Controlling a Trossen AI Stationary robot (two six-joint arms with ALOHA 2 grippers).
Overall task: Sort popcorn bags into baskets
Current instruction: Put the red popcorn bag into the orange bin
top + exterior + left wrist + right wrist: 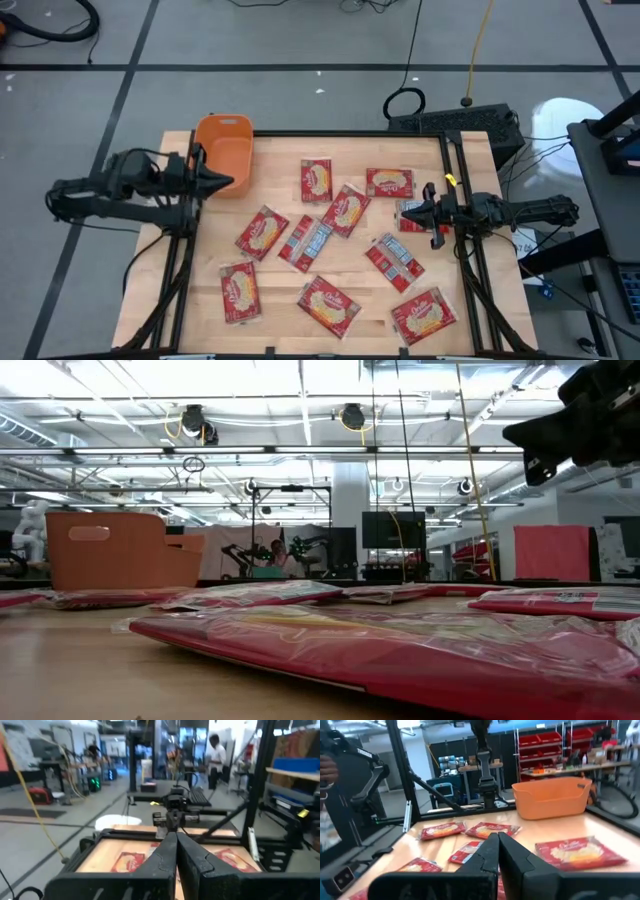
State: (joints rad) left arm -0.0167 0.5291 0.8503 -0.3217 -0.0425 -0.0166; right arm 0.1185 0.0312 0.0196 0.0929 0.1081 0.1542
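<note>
High view: the popcorn bags [318,240] lie scattered flat over the middle and right of the wooden surface [215,210], while the orange basket [223,152] sits at the surface's upper left corner. The left claw [228,183] hangs at centre left, clenched on nothing, its tip at the basket's lower edge; the nearest packet [262,232] lies to its lower right, its long axis slanting from lower left to upper right. The right claw [414,211], also clenched and empty, hovers at centre right over a silver-and-red packet [411,214], so the right arm is much nearer a bag, the left arm nearer the basket. Low view: packets spread across the foreground, the basket [108,550] stands at the left, and one dark claw [540,440] hangs high at the upper right, well clear of the bags. Left wrist view: the pressed-together fingers [165,857] point across the surface toward the other arm, with packets [131,861] showing to either side of them. Right wrist view: the closed fingers [492,851] aim toward the basket [551,796] at upper right, with several bags [580,851] lying between; a pick looks to call first for opening, then a descent.
</note>
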